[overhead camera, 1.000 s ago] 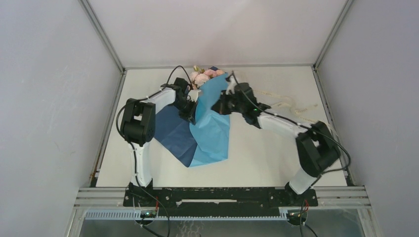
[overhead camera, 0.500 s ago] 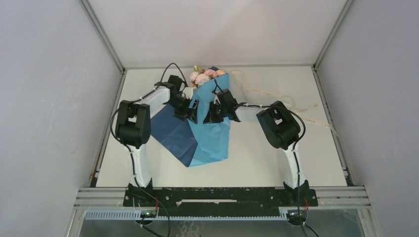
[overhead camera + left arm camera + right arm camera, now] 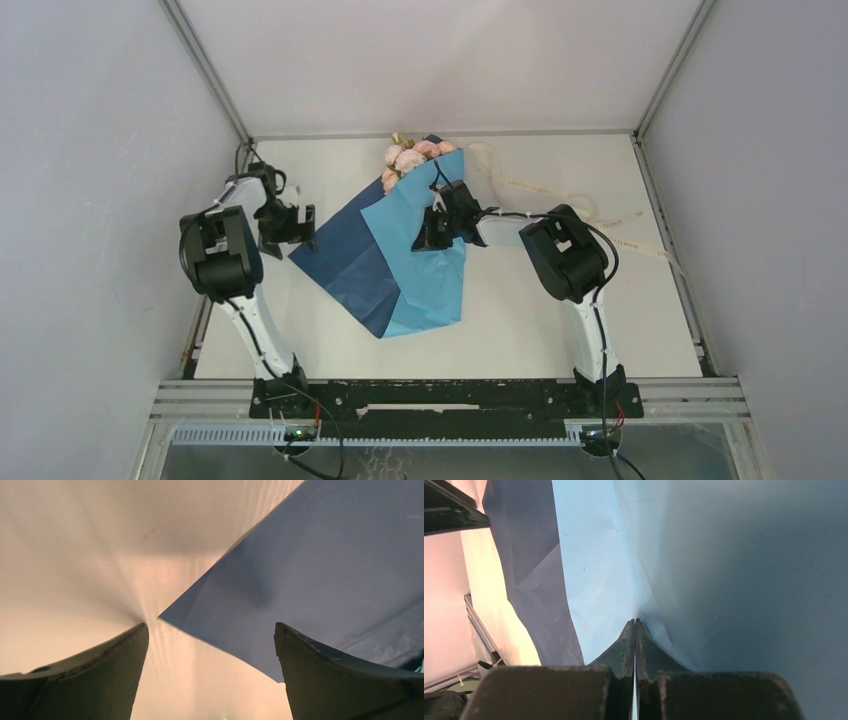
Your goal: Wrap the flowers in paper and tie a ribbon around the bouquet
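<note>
— Where does the paper (image 3: 405,262) lie, compared with a second ago?
— At the centre of the table (image 3: 560,310), as before. Its light-blue flap is folded over toward 3 o'clock. More of its dark face shows toward 9 o'clock, since no arm covers it any longer. The flowers (image 3: 412,155) sit at its 12 o'clock end, unmoved.

— What has changed, then?
— The left gripper (image 3: 300,224) has let go. Half a second ago it was at the fold, just beside the right gripper (image 3: 428,234). It has since swung out to about 9 o'clock, off the sheet, with its fingers wide apart and nothing between them. Its wrist view shows only a dark-blue corner of the paper ahead of the gap.

— And the right one?
— It stays where it was half a second ago, on the light-blue flap just below the blooms. Its fingers are pressed together, and its wrist view shows their tips pressing down on the sheet.

— The ribbon (image 3: 540,187)?
— It has not shifted. It trails from about 1 o'clock toward 3 o'clock, apart from the paper.

— What cannot be made out?
— The stems are hidden under the paper, so only pink blooms and a few leaves show. From above, the right fingertips merge with the dark wrist. A stretch of the ribbon is lost behind the right arm's elbow.
</note>
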`<state>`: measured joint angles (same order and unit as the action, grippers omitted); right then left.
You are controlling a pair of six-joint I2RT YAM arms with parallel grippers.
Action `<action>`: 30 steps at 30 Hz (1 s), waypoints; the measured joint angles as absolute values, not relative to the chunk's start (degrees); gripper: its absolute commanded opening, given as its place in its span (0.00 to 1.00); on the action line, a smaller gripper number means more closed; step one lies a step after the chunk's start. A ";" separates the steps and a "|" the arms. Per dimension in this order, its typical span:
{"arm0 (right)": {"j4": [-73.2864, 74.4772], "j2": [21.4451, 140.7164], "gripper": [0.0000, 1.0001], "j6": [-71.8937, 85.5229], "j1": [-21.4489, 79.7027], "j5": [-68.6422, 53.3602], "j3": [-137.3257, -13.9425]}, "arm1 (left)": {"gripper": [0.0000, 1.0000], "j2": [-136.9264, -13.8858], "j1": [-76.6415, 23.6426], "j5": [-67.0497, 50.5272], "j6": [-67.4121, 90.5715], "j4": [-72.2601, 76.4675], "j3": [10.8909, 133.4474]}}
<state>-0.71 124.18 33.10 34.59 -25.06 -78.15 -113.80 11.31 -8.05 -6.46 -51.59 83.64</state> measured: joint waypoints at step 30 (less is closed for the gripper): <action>-0.58 124.18 0.00 33.19 34.35 -25.69 -78.13 | 0.00 -113.93 -0.45 -41.08 -14.00 -64.14 89.76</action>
<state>-0.58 124.18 33.19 34.35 -25.69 -78.13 -113.93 -0.45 -41.08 -14.00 -64.14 89.76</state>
